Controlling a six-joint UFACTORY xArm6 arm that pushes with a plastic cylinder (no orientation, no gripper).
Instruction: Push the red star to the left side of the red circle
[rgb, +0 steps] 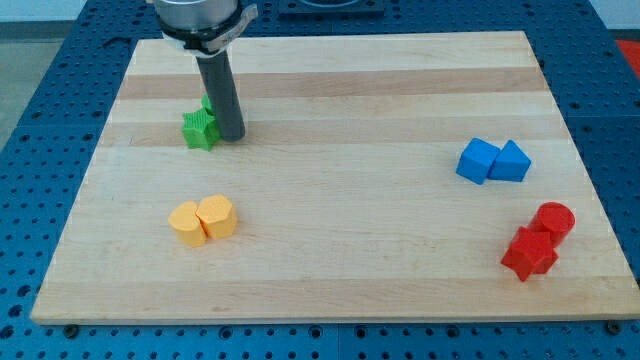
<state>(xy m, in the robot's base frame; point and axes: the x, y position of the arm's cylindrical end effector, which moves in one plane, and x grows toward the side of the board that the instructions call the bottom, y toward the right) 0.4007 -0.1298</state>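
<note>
My tip (232, 137): bare rod, grasping nothing, touching green star (199, 129) at its 3 o'clock.
Red star (528, 252): touching red circle (554, 219), at its 7 o'clock, board's view-right bottom.

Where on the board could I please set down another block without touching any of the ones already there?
The wide middle, between the yellow pair and the blue pair, is bare, as is the top right corner above the blue pair. It is crowded at the upper left, where my tip stands against the green blocks, and at the lower right, where the red star touches the red circle.
</note>
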